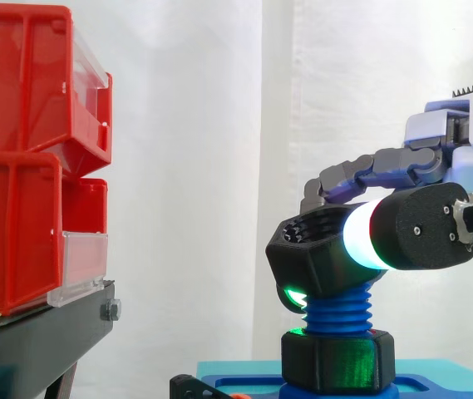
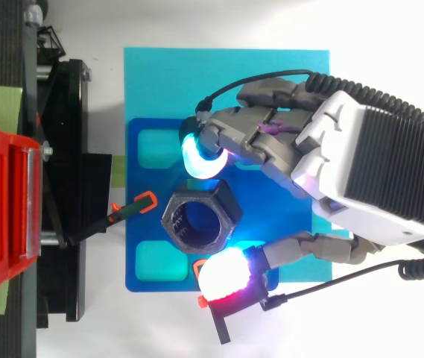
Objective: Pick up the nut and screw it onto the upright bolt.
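**Nut pinched, sitting cocked on bolt top**

Fingertips (image 2: 200, 160): a cyan-glowing pad bears on one side of the nut (image 1: 309, 259), and a white/red pad presses the opposite side, so it's a two-sided pinch across the hex. The other fingers are bent above and look clear of it. A green glow under the nut's low edge is most likely the cyan pad's light from the far side. The hand (image 2: 375, 164) reaches in from the side, palm roughly level w/ the bolt top.

The nut is on top of the upright blue bolt (image 1: 337, 312), tilted rather than flat: the side away from the hand is lower. From above, its bore is about over the bolt axis. Can't tell if any thread has caught.

Handling, as a judgement:
- The nut looks like rigid black plastic, big and light. It won't deform, but smooth faces may slip under soft pads.
- Best hold is on opposite flats, mid-height, not on corners.
- Coarse threads should forgive a little, but a cocked start can jam or cross-thread. Level it before turning, w/ light downward pressure.

Lower down, a second black hex collar (image 1: 336, 362) sits at the bolt's foot on the blue base (image 2: 133, 239). The red bins (image 1: 20, 166) on their black stand (image 1: 45, 341) are well apart from the hand.
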Tool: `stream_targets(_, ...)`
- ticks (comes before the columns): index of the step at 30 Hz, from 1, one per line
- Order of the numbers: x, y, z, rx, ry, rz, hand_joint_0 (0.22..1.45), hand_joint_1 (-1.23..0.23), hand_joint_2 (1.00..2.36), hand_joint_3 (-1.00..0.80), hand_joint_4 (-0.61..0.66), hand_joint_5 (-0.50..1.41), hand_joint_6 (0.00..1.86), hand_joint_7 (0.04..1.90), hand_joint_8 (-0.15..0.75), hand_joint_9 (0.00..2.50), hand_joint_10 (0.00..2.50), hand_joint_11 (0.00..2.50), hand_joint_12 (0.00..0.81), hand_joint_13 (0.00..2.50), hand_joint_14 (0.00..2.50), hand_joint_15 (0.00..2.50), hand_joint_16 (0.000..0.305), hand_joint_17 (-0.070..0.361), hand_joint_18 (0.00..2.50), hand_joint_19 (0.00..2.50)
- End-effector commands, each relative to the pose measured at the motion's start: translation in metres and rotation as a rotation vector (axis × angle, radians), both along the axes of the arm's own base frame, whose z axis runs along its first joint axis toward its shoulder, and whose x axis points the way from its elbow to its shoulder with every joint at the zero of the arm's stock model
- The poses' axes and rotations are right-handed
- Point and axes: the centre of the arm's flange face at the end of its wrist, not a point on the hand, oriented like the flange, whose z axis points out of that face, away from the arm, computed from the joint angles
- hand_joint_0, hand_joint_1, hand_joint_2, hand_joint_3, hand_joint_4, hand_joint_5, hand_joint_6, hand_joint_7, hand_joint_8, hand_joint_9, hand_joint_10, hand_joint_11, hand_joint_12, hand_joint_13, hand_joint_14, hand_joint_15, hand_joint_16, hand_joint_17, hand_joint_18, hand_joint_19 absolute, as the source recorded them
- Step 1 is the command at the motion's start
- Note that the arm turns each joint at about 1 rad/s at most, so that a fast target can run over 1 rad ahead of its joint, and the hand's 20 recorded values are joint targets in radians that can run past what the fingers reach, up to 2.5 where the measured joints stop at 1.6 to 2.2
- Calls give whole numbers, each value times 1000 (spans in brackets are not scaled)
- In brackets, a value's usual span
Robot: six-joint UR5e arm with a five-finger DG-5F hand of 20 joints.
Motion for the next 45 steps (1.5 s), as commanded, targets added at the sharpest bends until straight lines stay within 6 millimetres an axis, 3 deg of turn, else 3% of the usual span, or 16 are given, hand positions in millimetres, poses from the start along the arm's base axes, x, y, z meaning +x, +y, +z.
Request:
stream_targets(1, 0, 0, 2, 0, -2, 3, 634, -637, 1000, -500, 263, -102, 500, 1338, 327, 979, 9, 293, 340, 850, 8, 206, 38, 86, 643, 312)
stream_targets(45, 3, -10, 26, 23, 11, 49, 633, -632, 1000, -500, 260, -98, 501, 1335, 328, 989, 10, 295, 339, 850, 8, 203, 38, 86, 643, 321)
